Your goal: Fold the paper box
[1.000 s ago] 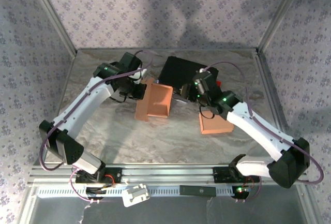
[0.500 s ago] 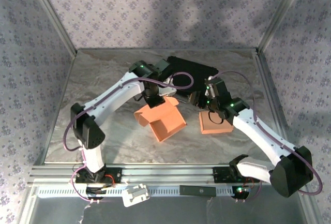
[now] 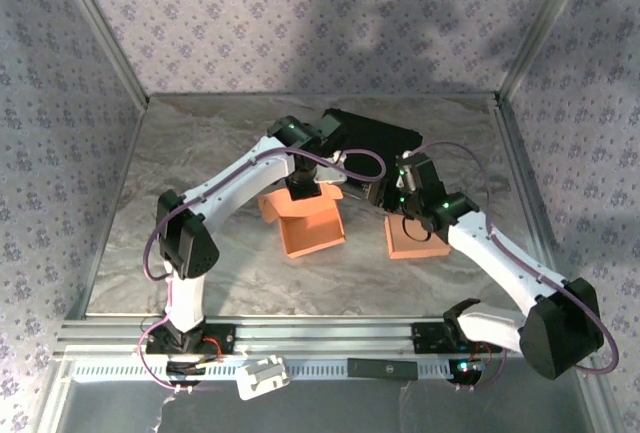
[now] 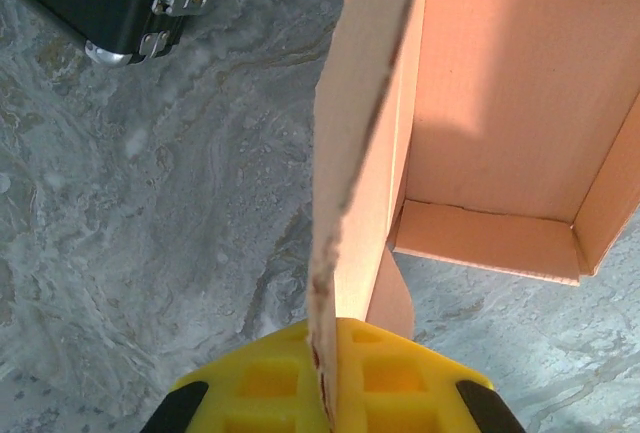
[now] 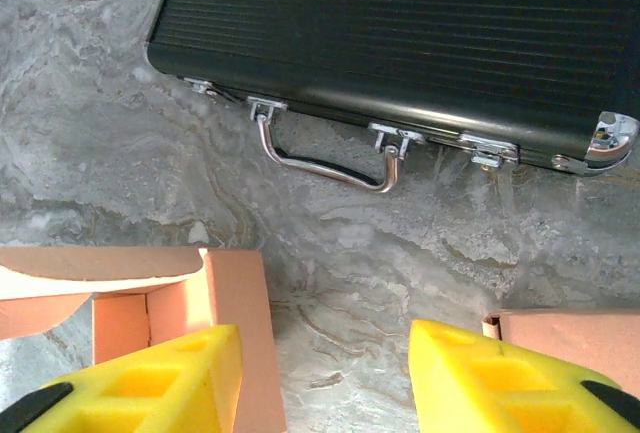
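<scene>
The orange paper box point(image 3: 312, 225) lies open-side up in the middle of the table, one flap raised. My left gripper point(image 3: 304, 189) is shut on that flap. In the left wrist view the flap's edge point(image 4: 345, 203) runs straight down between the closed yellow fingers point(image 4: 260, 388), and the box's open inside point(image 4: 500, 103) lies to the right. My right gripper point(image 3: 380, 193) hovers open just right of the box. In the right wrist view its yellow fingers point(image 5: 150, 388) stand apart over bare table, with a corner of the box point(image 5: 235, 323) beside the left one.
A black case point(image 3: 365, 141) with metal latches and a handle point(image 5: 325, 158) lies behind the box. A second orange cardboard piece point(image 3: 415, 241) rests under the right arm, and its edge point(image 5: 575, 328) appears by the right finger. Patterned walls enclose the table.
The left arm has moved slightly right, carrying the box by its flap and turning it toward the centre. The right gripper has shifted slightly and narrowed a little.
</scene>
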